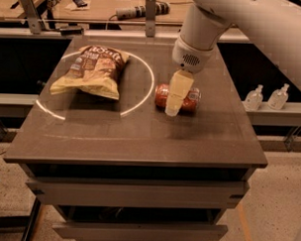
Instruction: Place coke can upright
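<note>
The coke can is red-orange and lies on its side on the dark table top, right of the middle. My gripper hangs from the white arm and reaches down right over the can's middle. Its pale cream finger crosses in front of the can and hides the can's centre. Red shows on both sides of the finger.
A yellow-brown chip bag lies at the table's back left, inside a bright light ring. Two small clear bottles stand on a ledge to the right. A bench with a power strip runs behind the table.
</note>
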Action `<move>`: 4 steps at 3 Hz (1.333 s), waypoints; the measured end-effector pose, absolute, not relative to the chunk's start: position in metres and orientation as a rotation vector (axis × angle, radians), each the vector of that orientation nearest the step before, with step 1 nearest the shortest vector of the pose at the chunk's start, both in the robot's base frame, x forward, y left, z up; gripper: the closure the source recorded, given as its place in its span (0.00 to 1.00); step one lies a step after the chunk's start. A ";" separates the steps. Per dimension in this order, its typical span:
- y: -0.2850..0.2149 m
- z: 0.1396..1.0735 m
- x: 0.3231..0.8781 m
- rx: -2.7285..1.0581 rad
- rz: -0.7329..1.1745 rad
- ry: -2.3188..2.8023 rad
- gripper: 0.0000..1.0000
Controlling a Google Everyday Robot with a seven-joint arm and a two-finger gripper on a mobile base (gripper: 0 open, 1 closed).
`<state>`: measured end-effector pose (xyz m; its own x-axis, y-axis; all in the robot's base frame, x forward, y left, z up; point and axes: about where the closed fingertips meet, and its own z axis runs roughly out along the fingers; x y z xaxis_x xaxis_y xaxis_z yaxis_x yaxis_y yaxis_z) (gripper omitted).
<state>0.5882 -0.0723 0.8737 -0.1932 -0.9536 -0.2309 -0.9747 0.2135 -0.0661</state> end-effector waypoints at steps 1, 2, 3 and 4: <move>-0.068 0.863 0.596 -1.846 0.159 2.265 0.00; -0.072 0.853 0.598 -1.855 0.133 2.285 0.00; -0.074 0.845 0.600 -1.873 0.102 2.293 0.00; -0.070 0.838 0.604 -1.901 0.075 2.290 0.18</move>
<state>0.6036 -0.0700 0.8383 -0.1764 -0.9716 -0.1579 -0.9798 0.1886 -0.0659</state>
